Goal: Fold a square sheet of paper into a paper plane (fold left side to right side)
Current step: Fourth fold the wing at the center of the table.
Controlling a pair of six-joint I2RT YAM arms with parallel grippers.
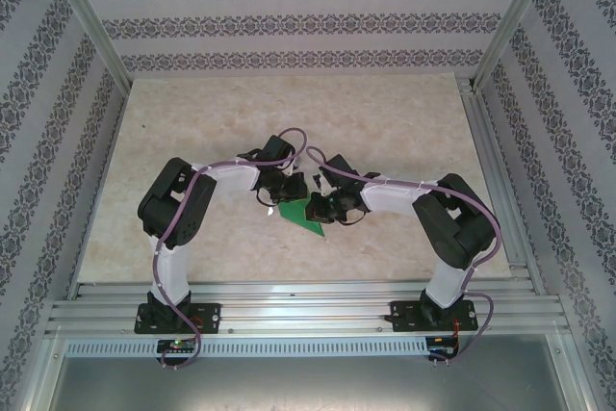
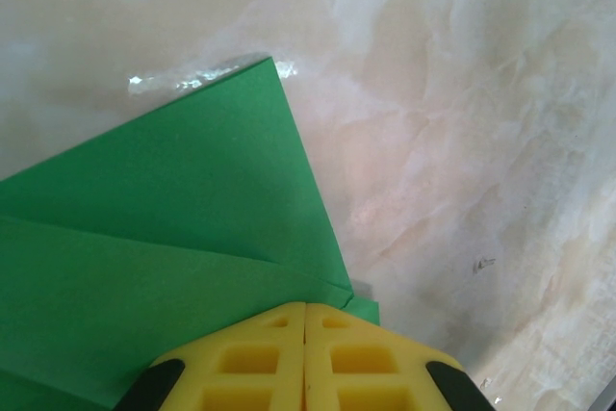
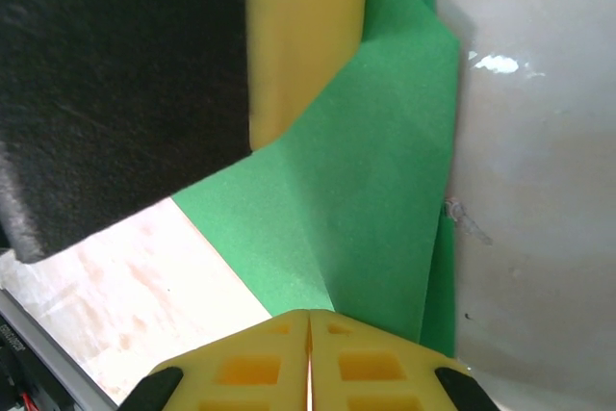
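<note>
Seen from above, my left arm (image 1: 178, 204) and right arm (image 1: 452, 223) bend inward and meet over the middle of the pale marbled surface (image 1: 192, 132). The green sheet of paper (image 1: 306, 215) lies flat beneath the two wrists, which cover most of it. A pointed green piece shows at their 6 o'clock side.

The wrist cameras bring out the creases that the overhead camera leaves hidden. On the left wrist view, the left end effector (image 2: 305, 320) is clenched, its yellow fingers pressed together with no gap. Their tips sit on the sheet close to its 5 o'clock corner. One fold line runs from 9 o'clock across to the fingertips, and a sharp corner of the paper points to 12 o'clock against the bare surface. I cannot tell whether any paper is caught between the fingers or merely pinned under them.

On the right wrist view, the right end effector (image 3: 309, 326) is likewise clenched, tips at the sheet's near edge. There a crease climbs toward 1 o'clock and a second layer shows along the 3 o'clock side. The left end effector's yellow finger (image 3: 303, 26) and black body rest on the paper at 11 o'clock. The two are near each other on the same sheet, a closeness the overhead picture blurs into one dark cluster
</note>
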